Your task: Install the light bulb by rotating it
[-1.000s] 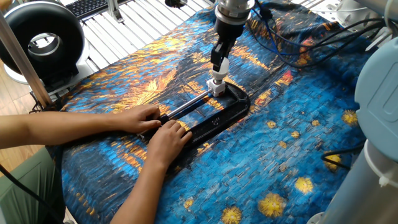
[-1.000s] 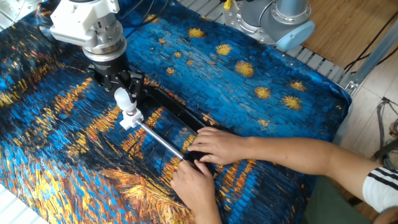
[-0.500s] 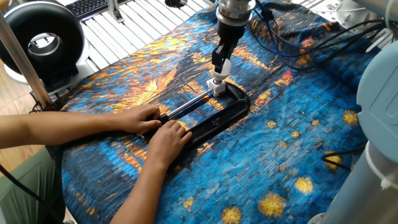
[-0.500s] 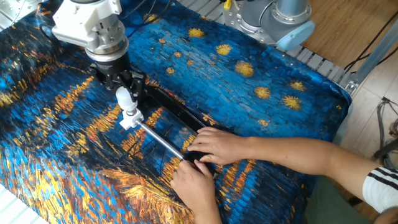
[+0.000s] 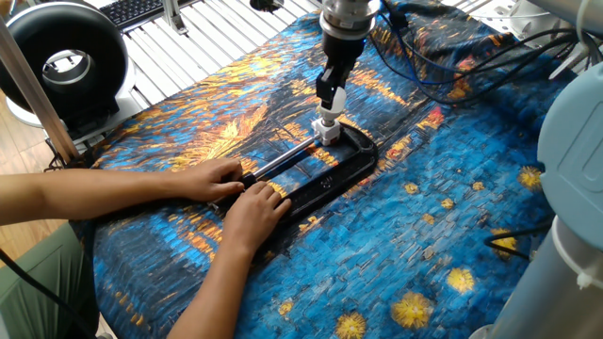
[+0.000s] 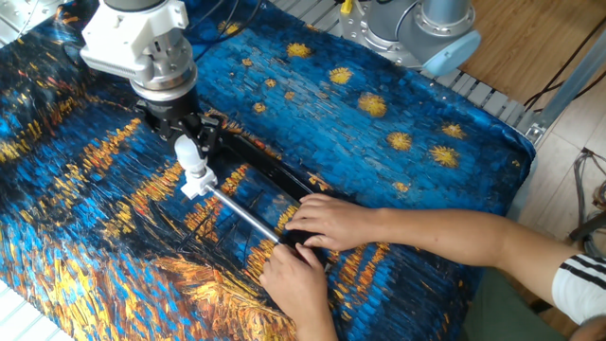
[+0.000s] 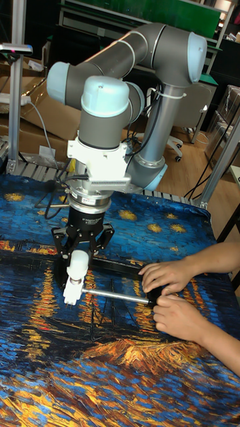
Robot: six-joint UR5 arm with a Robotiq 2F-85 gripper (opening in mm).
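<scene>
On the table: painted cloth (image 5: 452,188) in blue, orange and yellow with star blobs, covers the whole work area
Writing/brands: none readable anywhere; white mark on the clamp (image 5: 325,181) frame too small to read
Clamp: black, C-shaped, lying flat on the cloth, silver screw rod (image 6: 248,218) running along its opening
Socket: small white block (image 6: 196,183) at the rod's far end, inside the clamp's closed end
Bulb: white light bulb (image 6: 188,152) upright, neck down, sitting right on top of the socket block; neck appears to be in the socket, how deep is unclear
Gripper: gripper (image 6: 185,142) pointing straight down over the bulb, black fingers (image 7: 61,245) on either side of the globe
Jaws: narrow, closed around the bulb's globe, contact visible in the tall fixed view
Bulb position, tall fixed view: bulb (image 7: 77,265) between the fingers, socket block (image 7: 71,293) just under it
Arm: grey UR5 arm (image 7: 143,73) with light-blue joint caps, base behind the table
Person's hands: two bare hands at the clamp's handle end, well apart from the gripper; one hand (image 5: 219,177) on the rod side, the other hand (image 5: 252,209) pressing on the clamp frame
Background left, one fixed view: black ring-shaped device (image 5: 64,66) off the cloth, keyboard (image 5: 141,9) behind it
Cables: dark cables (image 5: 443,47) lying over the cloth's far corner
</scene>
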